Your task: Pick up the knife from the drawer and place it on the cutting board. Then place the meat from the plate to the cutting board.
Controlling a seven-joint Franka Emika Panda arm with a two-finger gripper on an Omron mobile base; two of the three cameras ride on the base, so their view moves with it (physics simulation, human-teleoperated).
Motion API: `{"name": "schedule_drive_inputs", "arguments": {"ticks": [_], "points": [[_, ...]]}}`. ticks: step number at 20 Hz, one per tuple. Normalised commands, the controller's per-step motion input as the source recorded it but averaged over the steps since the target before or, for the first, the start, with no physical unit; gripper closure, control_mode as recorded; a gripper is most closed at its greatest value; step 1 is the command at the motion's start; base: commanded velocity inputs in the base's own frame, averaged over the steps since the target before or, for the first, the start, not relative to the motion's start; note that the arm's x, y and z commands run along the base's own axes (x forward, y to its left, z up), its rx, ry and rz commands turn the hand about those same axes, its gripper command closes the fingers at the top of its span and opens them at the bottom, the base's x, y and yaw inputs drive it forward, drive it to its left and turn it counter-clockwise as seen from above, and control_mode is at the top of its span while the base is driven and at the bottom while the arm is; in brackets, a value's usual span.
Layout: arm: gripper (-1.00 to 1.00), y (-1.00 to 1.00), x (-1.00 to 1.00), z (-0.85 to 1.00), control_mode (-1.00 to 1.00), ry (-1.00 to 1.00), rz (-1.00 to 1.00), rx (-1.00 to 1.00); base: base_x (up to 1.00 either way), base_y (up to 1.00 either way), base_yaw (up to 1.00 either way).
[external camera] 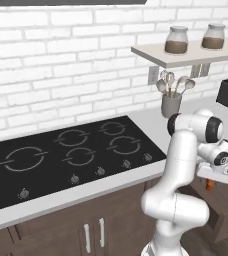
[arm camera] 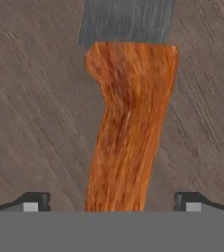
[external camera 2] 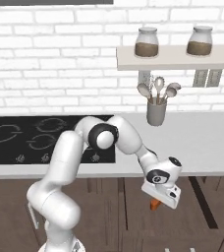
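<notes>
Jaws [arm camera: 112, 203] spread wide, one dark tip on each side of the knife [arm camera: 128, 123], neither tip touching the orange-red handle. Handle straight between the jaws, running away from them to a short grey blade cut off by the top edge of the hand view. Under the knife, dark brown wood grain, probably the drawer floor, though no drawer walls visible to confirm it. Handle's near end lost behind the lower edge of that view.

From the base cameras, jaws mostly hidden by the white hand, pointing down below the front edge of the surface [external camera 2: 202, 147]; just a small orange scrap of the handle peeking out under the hand from either side. Drawer itself hard to make out against the brown cabinet fronts.

Well above and beyond the jaws, a grey utensil holder [external camera 2: 156, 112] standing on the surface, with spoons and a whisk inside. Higher still, a shelf [external camera 2: 178, 57] carrying two lidded glass jars [external camera 2: 147, 42], each partly filled with something brown. Off to one side of the arm, a black cooktop [external camera: 71, 155].
</notes>
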Motion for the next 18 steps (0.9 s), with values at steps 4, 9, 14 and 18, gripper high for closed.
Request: {"name": "schedule_drive_inputs", "arguments": {"ticks": [4,9,14,18], "points": [[-1.0,-0.23,-0.01,-0.48,-1.0,0.0,0.0,0.0,0.0,0.0,0.0],[-1.0,-0.26,-0.48,-0.59,-1.0,0.0,0.0,0.0,0.0,0.0,0.0],[1.0,-0.03,-0.84,-0.69,-1.0,0.0,0.0,0.0,0.0,0.0,0.0],[1.0,-0.05,-1.0,-0.25,-1.0,0.0,-0.01,0.01,0.0,0.0,0.0]]}}
